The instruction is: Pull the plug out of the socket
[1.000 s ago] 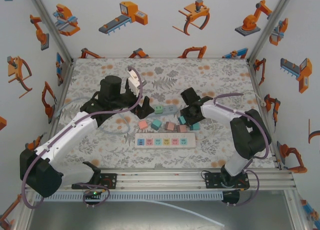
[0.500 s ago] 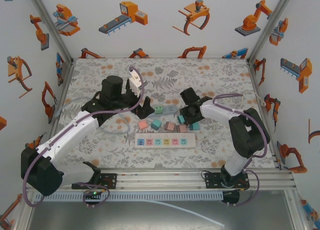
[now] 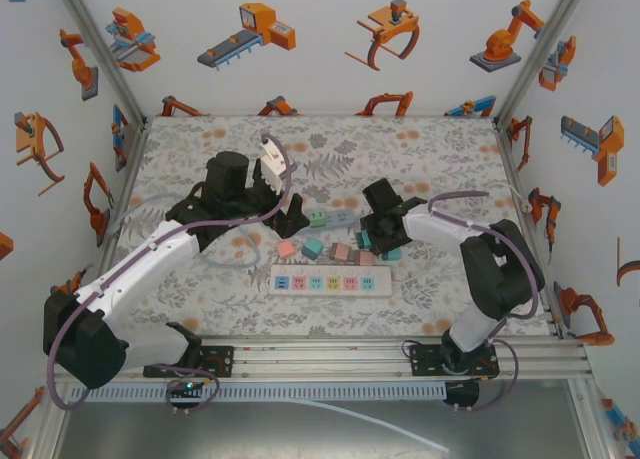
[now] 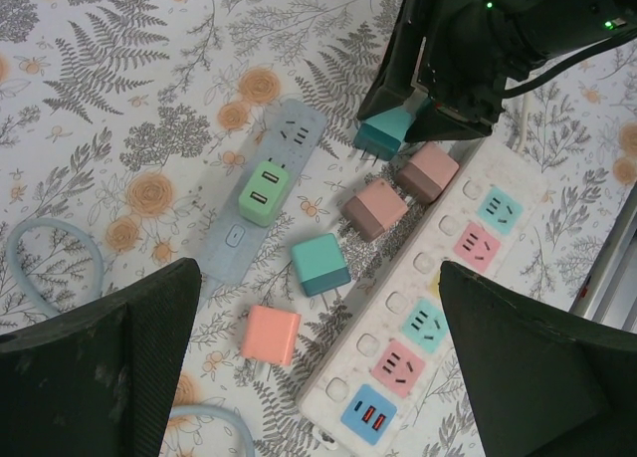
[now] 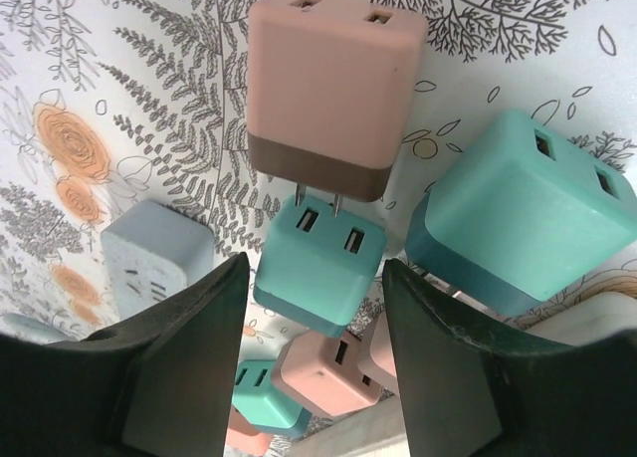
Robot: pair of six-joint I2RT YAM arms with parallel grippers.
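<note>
teal plug (image 5: 317,263) is clear of any socket, low over the worktop (image 3: 450,149) just beside the white strip (image 3: 331,280). right hand (image 3: 371,237) has just eased apart, letting it go. left hand (image 4: 318,365) hangs wide open. green plug (image 4: 264,193) is seated yet.

Floral-print worktop (image 3: 420,149), ferns & orange roses. Pale-blue cable (image 4: 50,263) loops flat on it, just left of left hand (image 4: 318,278). Orange robot stickers (image 3: 255,34) on white walls beyond hand. Alu rail (image 3: 330,357) behind it, near edge.
</note>
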